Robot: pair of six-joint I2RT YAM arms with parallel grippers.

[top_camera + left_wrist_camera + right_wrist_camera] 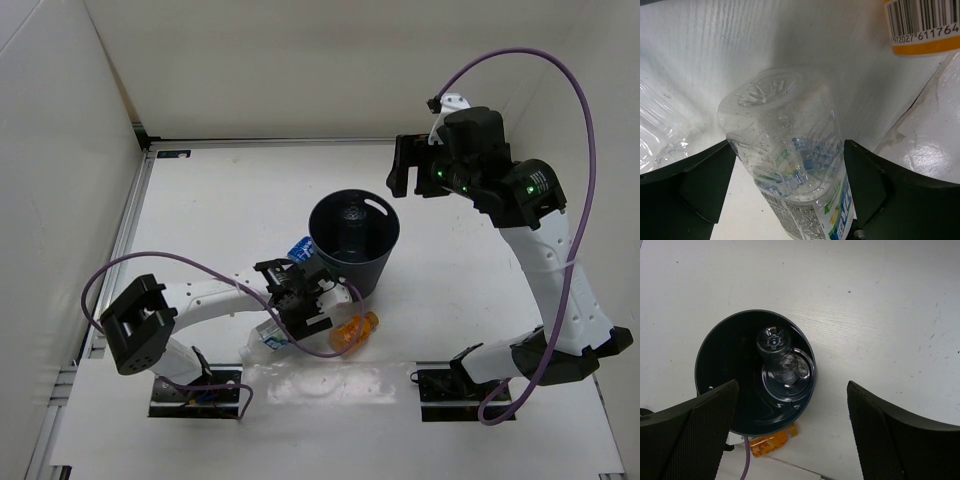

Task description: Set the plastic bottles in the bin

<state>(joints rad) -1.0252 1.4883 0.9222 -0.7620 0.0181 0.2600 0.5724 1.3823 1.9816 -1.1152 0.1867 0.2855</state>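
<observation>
A clear plastic bottle (785,150) with a blue-and-white label lies between my left gripper's (790,187) open fingers, its base pointing toward the camera. From above, that gripper (300,298) hangs low in front of the bin (385,262). A clear bottle (265,340) lies at its lower left, a blue-labelled bottle (300,248) rests against the bin's left side, and an orange bottle (355,332) lies to the right. Inside the bin (715,370) stands a clear unlabelled bottle (780,360). My right gripper (410,165) hangs open and empty, high beside the bin.
White walls close the table in at the left, back and right. Purple cables (330,350) loop round both arms, one crossing in front of the bin. The arm bases (200,390) sit at the near edge. Part of another clear bottle (655,130) shows at the left.
</observation>
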